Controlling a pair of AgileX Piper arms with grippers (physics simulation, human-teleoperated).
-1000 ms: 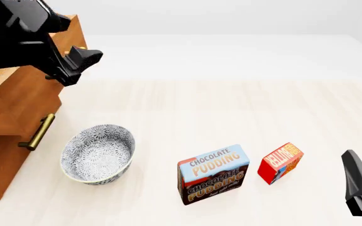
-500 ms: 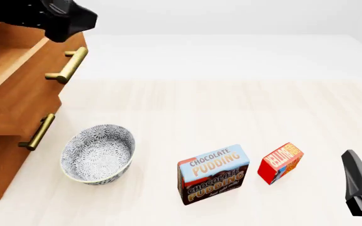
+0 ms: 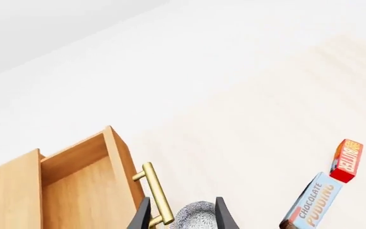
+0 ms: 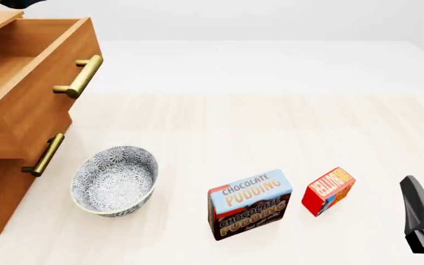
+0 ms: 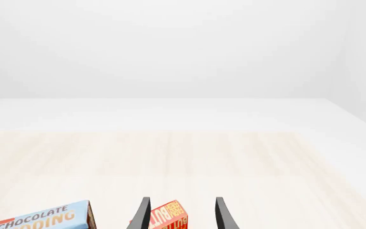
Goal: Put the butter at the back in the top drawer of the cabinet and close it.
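The butter [image 4: 328, 190], a small red and orange box, lies on the table at the front right, next to the chocolate pudding box [image 4: 250, 203]. The cabinet [image 4: 6, 182] stands at the left. Its top drawer [image 4: 20, 83] is pulled out and looks empty, with its brass handle [image 4: 79, 76] free. My left gripper [image 3: 183, 219] is open and empty, high above the drawer's handle [image 3: 156, 195]; only a dark sliver of that arm [image 4: 20, 3] shows in the front view. My right gripper [image 4: 416, 201] is open and empty, right of the butter [image 5: 169, 217].
A patterned blue-and-white bowl [image 4: 115, 179] sits in front of the cabinet, left of the pudding box. The second drawer's handle [image 4: 44, 154] sticks out to the left of it. The left wrist view also shows the bowl [image 3: 196, 217], the pudding box [image 3: 310, 200] and the butter [image 3: 347, 160].
My left arm has risen up and left, away from the top drawer's handle and almost out of the front view. The drawer stays open. The right arm has not moved.
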